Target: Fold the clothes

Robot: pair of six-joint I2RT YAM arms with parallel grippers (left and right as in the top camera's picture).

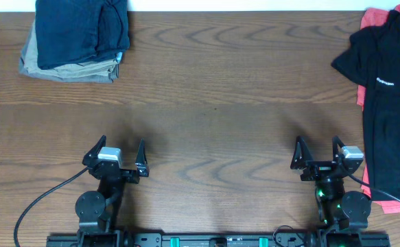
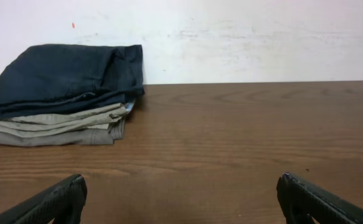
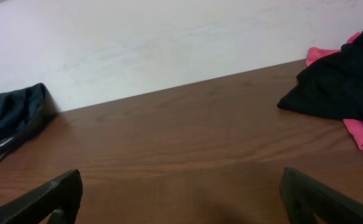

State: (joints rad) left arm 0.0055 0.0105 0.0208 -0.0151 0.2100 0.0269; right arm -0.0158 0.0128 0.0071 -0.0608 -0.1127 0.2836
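Observation:
A black T-shirt with a small white logo lies crumpled at the table's right edge, on top of a pink garment. Both also show at the right of the right wrist view, the black shirt over the pink one. My left gripper is open and empty near the front left; its fingertips frame bare table. My right gripper is open and empty near the front right, left of the black shirt; its fingertips frame bare table.
A folded stack sits at the back left: dark blue jeans on beige trousers, also in the left wrist view. The wooden table lies between the stack and the shirts. A white wall stands behind.

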